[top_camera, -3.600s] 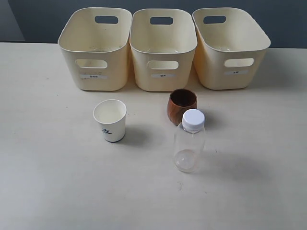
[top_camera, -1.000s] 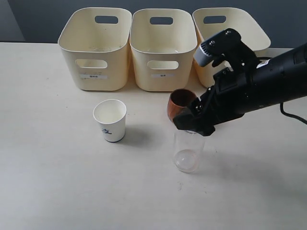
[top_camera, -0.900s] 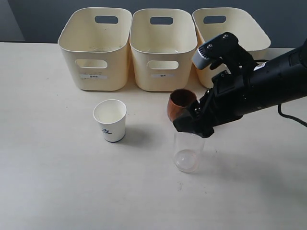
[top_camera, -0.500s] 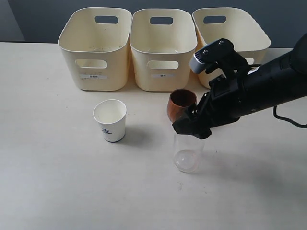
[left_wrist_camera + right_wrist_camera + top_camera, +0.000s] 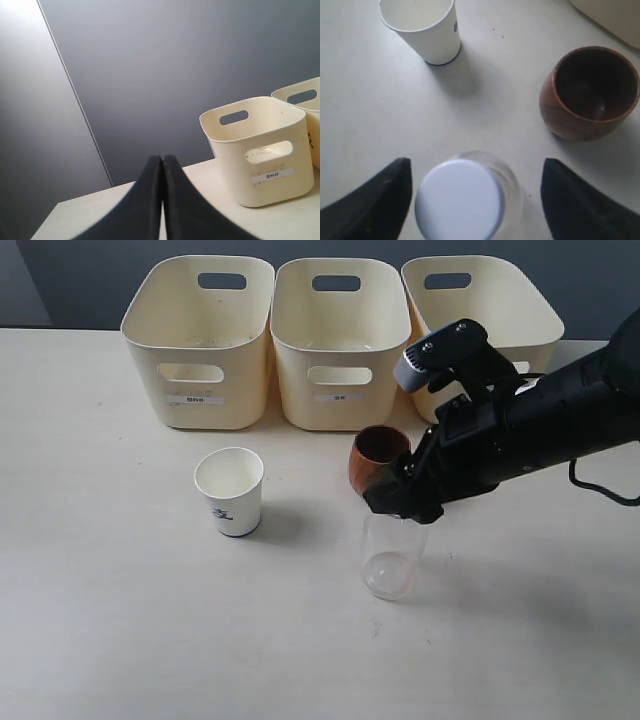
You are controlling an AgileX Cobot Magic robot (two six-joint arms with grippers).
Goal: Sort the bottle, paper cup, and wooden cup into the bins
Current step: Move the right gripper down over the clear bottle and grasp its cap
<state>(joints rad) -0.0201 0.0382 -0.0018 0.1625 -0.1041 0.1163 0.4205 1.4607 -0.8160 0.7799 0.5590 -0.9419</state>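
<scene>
Progress: nothing sorted yet. All three bins (image 5: 199, 340) look empty as far as the exterior view shows, and all three items stand on the counter (image 5: 120, 620).

Left to right, exterior view:
- Left tool (image 5: 161, 165): out of the exterior view. Its wrist view shows the two fingers pressed together, holding nothing, raised and facing the left-hand bin, well away from the items.
- Paper cup (image 5: 230, 490): upright in front of the left bin, untouched.
- Wooden cup (image 5: 378, 462): upright in front of the middle bin, just behind the bottle; the two look apart in the right wrist view.
- Bottle (image 5: 392, 555): upright, nearest the front edge. Cap hidden in the exterior view by the right arm.
- Right tool (image 5: 470, 200): fingers spread wide, one on each side of the white cap, neither touching it. Poised over the bottle top; no grasp made.

Judgement: step in hand is the first pick, the bottle. Remaining: close on bottle, carry it to its bin, then both cups. Which bin takes which item cannot be read; labels too small.
</scene>
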